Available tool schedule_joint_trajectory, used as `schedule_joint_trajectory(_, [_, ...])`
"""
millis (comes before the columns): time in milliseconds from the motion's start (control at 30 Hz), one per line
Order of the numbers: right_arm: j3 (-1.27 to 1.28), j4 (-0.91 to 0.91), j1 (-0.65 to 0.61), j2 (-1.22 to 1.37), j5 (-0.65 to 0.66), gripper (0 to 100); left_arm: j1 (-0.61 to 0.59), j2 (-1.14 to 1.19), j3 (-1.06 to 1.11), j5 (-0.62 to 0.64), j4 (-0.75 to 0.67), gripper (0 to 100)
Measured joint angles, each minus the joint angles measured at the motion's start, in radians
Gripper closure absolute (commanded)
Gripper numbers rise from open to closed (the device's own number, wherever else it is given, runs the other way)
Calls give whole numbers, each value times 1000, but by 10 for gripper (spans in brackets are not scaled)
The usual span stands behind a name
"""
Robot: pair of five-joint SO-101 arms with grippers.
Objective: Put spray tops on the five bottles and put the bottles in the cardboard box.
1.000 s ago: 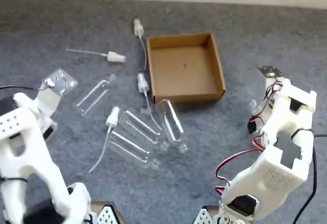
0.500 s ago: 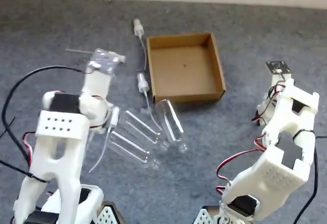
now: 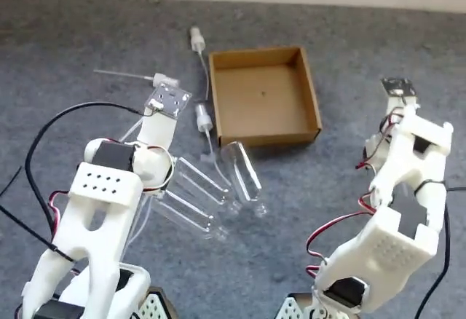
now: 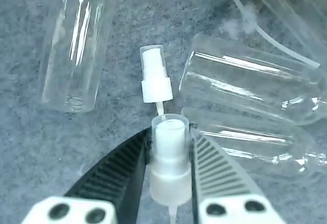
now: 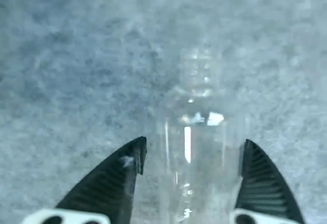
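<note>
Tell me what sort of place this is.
Most likely a robotics test bench: two white robot arms stand at a grey felt-covered table, with clear bottles, spray tops and a cardboard box laid out between them.

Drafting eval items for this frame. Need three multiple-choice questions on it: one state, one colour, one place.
1. The brown cardboard box is: A) empty B) half full C) full to the rim.
2. The plastic spray tops are: A) black B) white C) blue.
3. The clear plastic bottle apart from the others sits: A) in the box B) on a spray top C) between the right gripper's open fingers.

Key: 1 A, the high view shows the box's floor bare. 2 B, the tops in the left wrist view are white. 3 C, the right wrist view shows the bottle between that gripper's open fingers.
</note>
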Motion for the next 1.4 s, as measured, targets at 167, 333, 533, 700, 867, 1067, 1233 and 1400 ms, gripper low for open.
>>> schedule_joint_trajectory(167, [-178,103,-23,112,-17,763,0,0,0,0,-2,989])
schedule_joint_trajectory(333, [-359,178,-21,265,-17,789,0,0,0,0,-3,989])
schedule_joint_trajectory(533, [-525,273,-21,350,-17,994,9,0,0,0,-3,989])
schedule_joint_trajectory(700, [-666,407,-21,351,-20,995,8,0,0,0,-3,989])
schedule_joint_trajectory(867, [-942,575,-28,347,-98,995,8,0,-5,0,-3,989])
schedule_joint_trajectory(1067, [-1177,608,-137,184,-278,995,8,0,-153,3,-3,989])
schedule_joint_trajectory(1233, [-1033,609,-293,-18,-382,995,8,0,-377,9,74,989])
schedule_joint_trajectory(1400, [-595,577,-416,-328,-405,995,8,0,-649,46,267,989])
